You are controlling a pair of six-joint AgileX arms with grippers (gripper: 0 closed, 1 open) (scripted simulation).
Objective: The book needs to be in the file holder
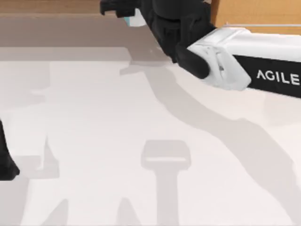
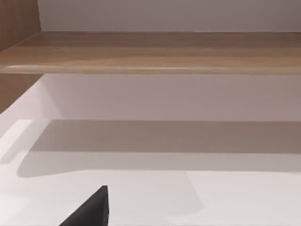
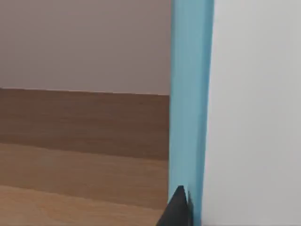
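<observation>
A: Right wrist view first: the book (image 3: 190, 108) runs as a teal edge with a white face beside it, close to the camera, and a dark fingertip of the right gripper (image 3: 181, 209) sits against its lower end. From above, a small white-and-teal corner pokes out past the gripper at the far edge of the bench (image 1: 94, 117), up by the wooden surface (image 1: 47, 7).

B: So the gripper is closed on it?

A: I judge so; it looks clamped on the book, though I only see one finger clearly.

B: How should the carry go?

A: Keep the book upright and square, move slowly, and line its thin edge with the slot before lowering; a tilt would catch a wall.

B: Where is the file holder?

A: I cannot make it out; the arm covers that far corner.

B: And the left gripper (image 2: 91, 209)?

A: Parked at the bench's left side; whether it is open I cannot tell.
</observation>
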